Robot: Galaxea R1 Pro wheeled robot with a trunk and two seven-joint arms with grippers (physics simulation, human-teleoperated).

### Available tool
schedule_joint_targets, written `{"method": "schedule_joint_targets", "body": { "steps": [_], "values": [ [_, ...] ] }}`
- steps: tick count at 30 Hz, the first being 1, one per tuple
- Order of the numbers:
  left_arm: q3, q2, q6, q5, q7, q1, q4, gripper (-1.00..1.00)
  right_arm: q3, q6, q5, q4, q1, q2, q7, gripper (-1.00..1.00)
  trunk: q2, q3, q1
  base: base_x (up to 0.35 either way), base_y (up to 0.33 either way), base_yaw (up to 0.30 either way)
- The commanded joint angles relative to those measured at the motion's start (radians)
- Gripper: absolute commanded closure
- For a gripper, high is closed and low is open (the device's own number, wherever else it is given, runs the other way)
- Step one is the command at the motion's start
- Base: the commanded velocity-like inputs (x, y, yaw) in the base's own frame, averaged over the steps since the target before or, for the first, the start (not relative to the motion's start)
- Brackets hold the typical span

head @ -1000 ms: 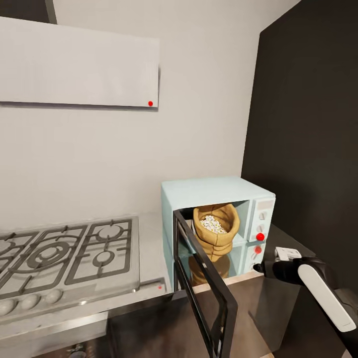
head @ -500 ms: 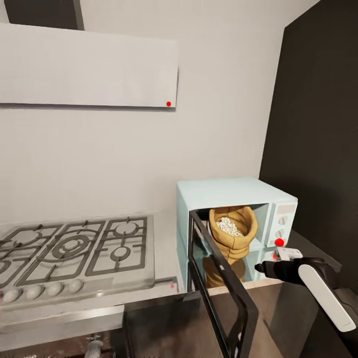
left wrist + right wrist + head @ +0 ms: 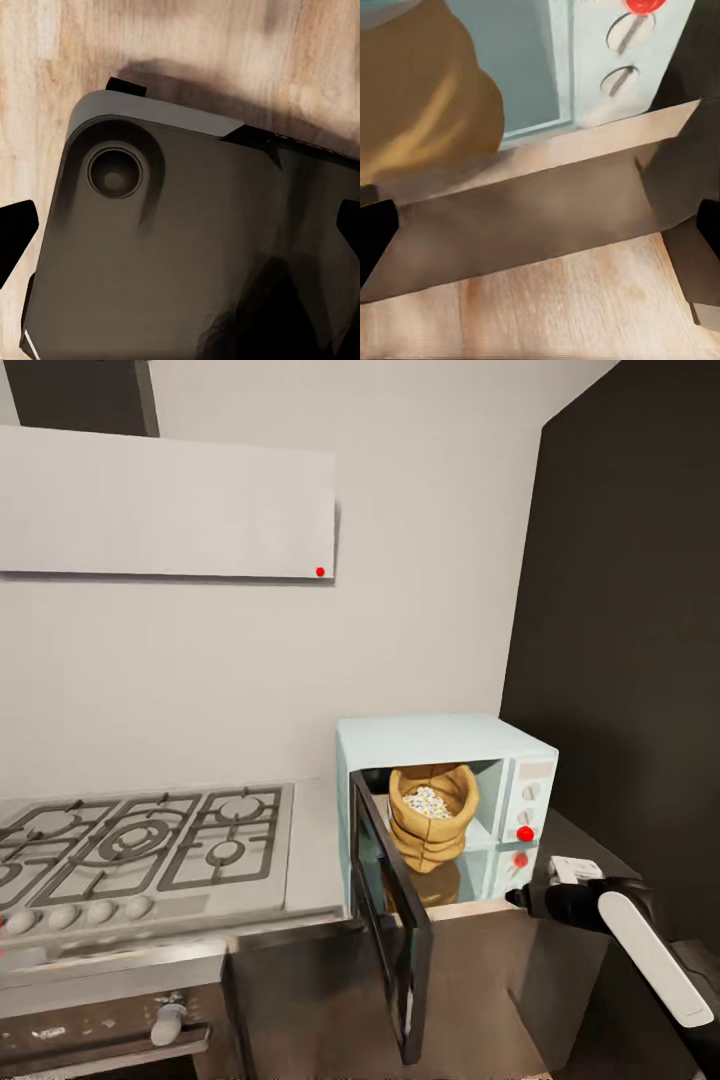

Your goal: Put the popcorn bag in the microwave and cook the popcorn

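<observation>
From where I stood, the right gripper (image 3: 520, 898) hung just in front of the microwave (image 3: 445, 800), low and near the corner below its cream control panel (image 3: 528, 808). Its tip looked narrow and dark in the head view, and I could not tell whether the fingers were together or apart. The right wrist view looked along them at the two round knobs (image 3: 622, 56), a red light (image 3: 643, 4) and the edge of the countertop (image 3: 540, 202). The left gripper (image 3: 180, 225) pointed down at a dark rounded part of the robot's own body over a wooden floor (image 3: 37, 90). Black finger ends showed at both edges of that view, which I took to mean it was spread and holding nothing.

Inside the oven the popcorn bag (image 3: 432, 815) stood upright, at the front of the cavity, its lower part jutting out over the edge, with whitish popcorn (image 3: 429, 801) heaped in its mouth. The black-framed door (image 3: 390, 920) hung swung out toward the room, its free edge well apart from the gripper. The gas hob (image 3: 140, 845) lay beside the microwave on the steel slab.

As I judged it, the bag still needed pushing further in, and the pieces already looked puffed. If the door was to be shut, a good way would be to reach round its outer face and push it steadily near the free edge. Pushing at the hinge side would risk shoving the light oven along the glossy top.
</observation>
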State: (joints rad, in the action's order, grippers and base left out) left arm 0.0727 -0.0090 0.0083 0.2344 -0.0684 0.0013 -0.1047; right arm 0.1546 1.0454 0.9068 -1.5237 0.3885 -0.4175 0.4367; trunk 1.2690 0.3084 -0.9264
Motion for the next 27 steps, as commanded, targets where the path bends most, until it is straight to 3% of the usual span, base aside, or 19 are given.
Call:
{"method": "schedule_joint_targets", "body": {
  "steps": [1, 5, 6, 7, 11, 13, 17, 21, 27],
  "values": [
    [0.007, 0.000, 0.001, 0.004, -0.005, 0.000, -0.001, -1.00, 0.001, 0.002, 0.008, -0.004, 0.001, 0.001, -0.038, -1.00, 0.001, 0.001, 0.000, -0.039, -0.043, 0.000],
    [0.007, 0.000, 0.001, 0.003, -0.005, 0.000, -0.001, -1.00, 0.025, -0.026, -0.002, -0.007, 0.001, -0.004, -0.290, -1.00, 0.001, 0.001, 0.000, -0.014, -0.015, 0.000],
    [0.007, 0.000, 0.001, 0.003, -0.005, 0.000, -0.001, -1.00, 0.041, -0.079, -0.021, -0.007, 0.001, -0.004, -0.325, -1.00, 0.001, 0.001, 0.000, -0.003, -0.004, 0.000],
    [0.007, 0.000, 0.001, 0.003, -0.005, 0.000, -0.001, -1.00, 0.080, -0.176, -0.090, -0.006, 0.001, -0.002, -0.366, -1.00, 0.001, 0.001, 0.000, -0.001, -0.002, 0.000],
    [0.007, 0.000, 0.001, 0.003, -0.005, 0.000, -0.001, -1.00, 0.138, -0.330, -0.239, 0.002, 0.001, 0.006, -0.398, -1.00, 0.001, 0.001, 0.000, 0.000, 0.000, 0.000],
    [0.007, 0.000, 0.001, 0.003, -0.005, 0.000, -0.001, -1.00, 0.147, -0.369, -0.265, 0.004, 0.001, 0.008, -0.421, -1.00, 0.001, 0.001, 0.000, 0.000, 0.000, 0.000],
    [0.007, 0.000, 0.001, 0.003, -0.005, 0.000, -0.001, -1.00, 0.157, -0.460, -0.279, 0.010, 0.001, 0.004, -0.451, -1.00, 0.001, 0.001, 0.000, 0.000, 0.000, 0.000],
    [0.007, 0.000, 0.001, 0.003, -0.005, 0.000, -0.001, -1.00, 0.228, -0.541, -0.282, 0.024, 0.001, 0.005, -0.457, -1.00, 0.001, 0.001, 0.000, 0.000, 0.000, 0.000],
    [0.007, 0.000, 0.001, 0.003, -0.005, 0.000, -0.001, -1.00, 0.242, -0.610, -0.281, 0.044, 0.001, 0.006, -0.452, -1.00, 0.001, 0.001, 0.000, 0.000, 0.000, 0.000]
  ]
}}
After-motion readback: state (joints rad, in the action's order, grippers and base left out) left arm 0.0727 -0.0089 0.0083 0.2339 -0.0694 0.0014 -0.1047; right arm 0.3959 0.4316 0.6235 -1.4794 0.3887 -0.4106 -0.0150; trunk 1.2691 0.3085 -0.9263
